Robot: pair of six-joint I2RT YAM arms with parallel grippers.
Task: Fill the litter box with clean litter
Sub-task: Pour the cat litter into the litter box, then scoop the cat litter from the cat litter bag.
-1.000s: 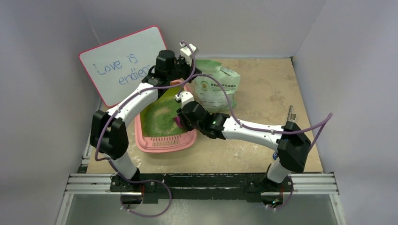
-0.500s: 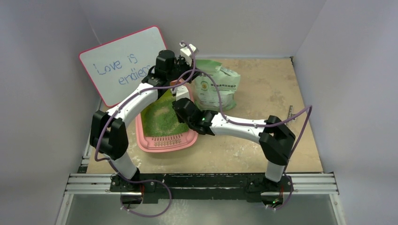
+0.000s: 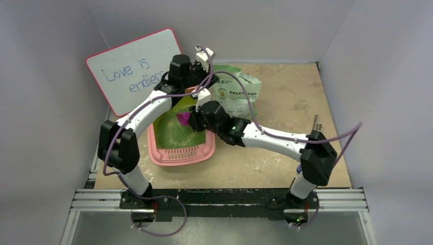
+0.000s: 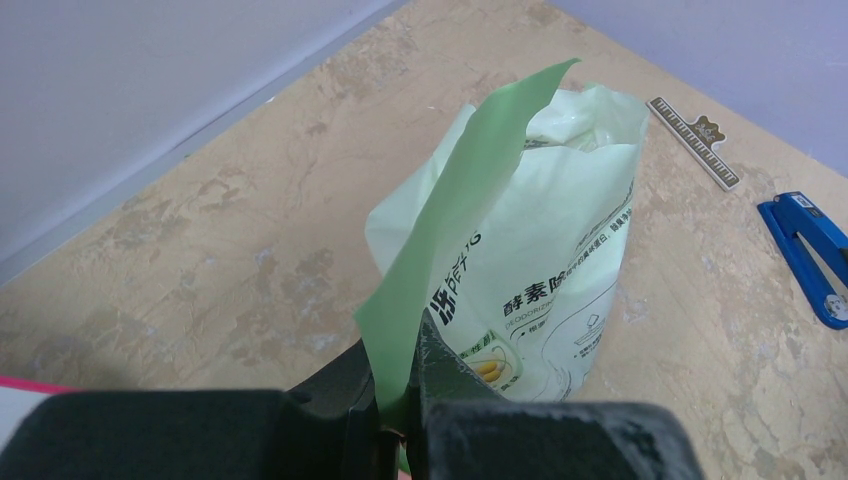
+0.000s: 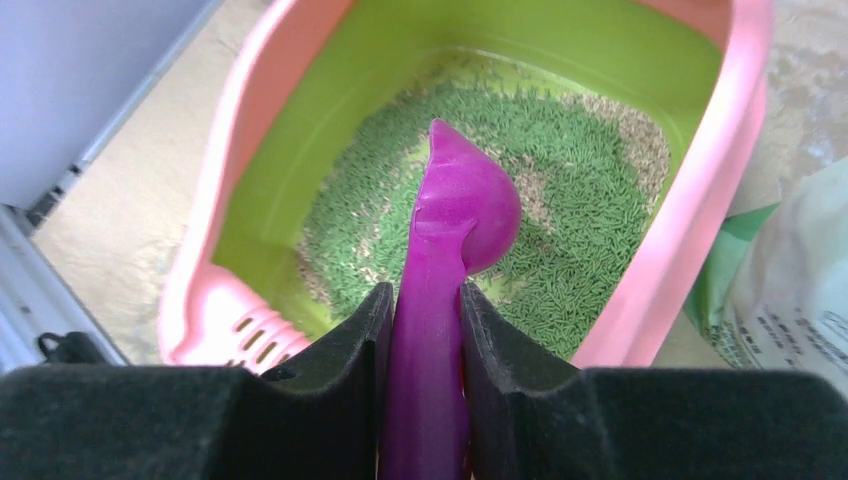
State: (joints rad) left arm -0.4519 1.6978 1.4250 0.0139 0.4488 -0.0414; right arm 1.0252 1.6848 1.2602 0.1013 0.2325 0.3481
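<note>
The right gripper [image 5: 425,300] is squeezing the purple scoop [image 5: 465,215] by its handle, holding it over the clean litter [image 5: 590,230] in the litter box [image 5: 700,170]. The box is sitting by the table's [image 4: 250,230] left edge. The left gripper [image 4: 398,400] is pinching the bag's [image 4: 560,270] green flap [image 4: 470,200] tight.

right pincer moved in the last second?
Yes. The right pincer with the scoop shifted left, from the litter box's right rim to over its middle.
</note>
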